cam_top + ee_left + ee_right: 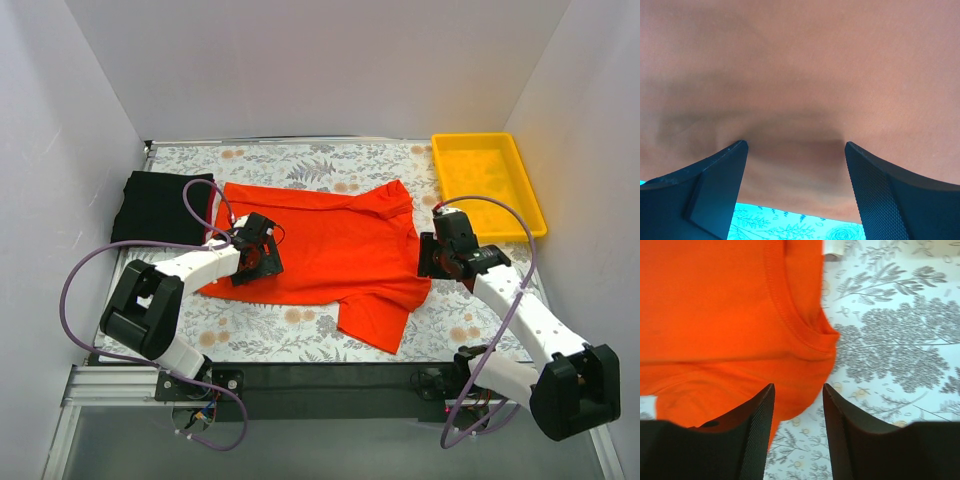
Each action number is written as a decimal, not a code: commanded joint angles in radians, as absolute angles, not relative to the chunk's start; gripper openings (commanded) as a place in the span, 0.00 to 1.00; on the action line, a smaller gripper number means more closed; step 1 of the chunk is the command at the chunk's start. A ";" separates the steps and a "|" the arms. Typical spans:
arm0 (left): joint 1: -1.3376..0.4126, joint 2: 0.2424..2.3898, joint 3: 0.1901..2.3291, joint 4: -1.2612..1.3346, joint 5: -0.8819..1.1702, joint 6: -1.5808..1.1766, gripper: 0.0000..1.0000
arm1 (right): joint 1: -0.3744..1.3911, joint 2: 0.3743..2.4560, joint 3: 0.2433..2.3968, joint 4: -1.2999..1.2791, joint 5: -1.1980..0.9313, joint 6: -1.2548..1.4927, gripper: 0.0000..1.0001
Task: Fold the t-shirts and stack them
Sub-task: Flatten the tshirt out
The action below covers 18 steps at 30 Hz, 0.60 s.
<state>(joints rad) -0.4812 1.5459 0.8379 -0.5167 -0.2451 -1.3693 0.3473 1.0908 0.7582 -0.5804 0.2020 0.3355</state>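
At table centre the orange t-shirt [330,250] lies spread out, sleeves still out, so not folded yet by the look of it. The folded black t-shirt [160,205] sits just beside it at far left; only that one looks done. Over the hem end, the left gripper [265,258] has its jaws wide, nothing pinched. At the collar edge, the right gripper [432,256] has its fingers parted, no grip visible.

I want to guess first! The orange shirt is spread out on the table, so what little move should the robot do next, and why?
Probably close the left gripper on the orange shirt: its open jaws straddle a wrinkle beside the cloth's edge, and the shirt lies spread out, not yet folded.
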 commanded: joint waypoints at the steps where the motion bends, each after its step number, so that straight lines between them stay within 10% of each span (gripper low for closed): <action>1: -0.471 1.568 0.816 -0.532 -0.249 -1.381 0.73 | 0.351 1.054 0.759 -0.534 0.030 0.311 0.42; 18: -0.453 1.408 0.831 -0.456 -0.196 -1.295 0.79 | 0.727 1.302 0.675 -0.460 -0.215 0.311 0.34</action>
<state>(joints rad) -0.4561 1.5051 0.8371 -0.5117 -0.2234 -1.3323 0.6827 1.2690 0.6952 -0.4774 -0.1989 0.3115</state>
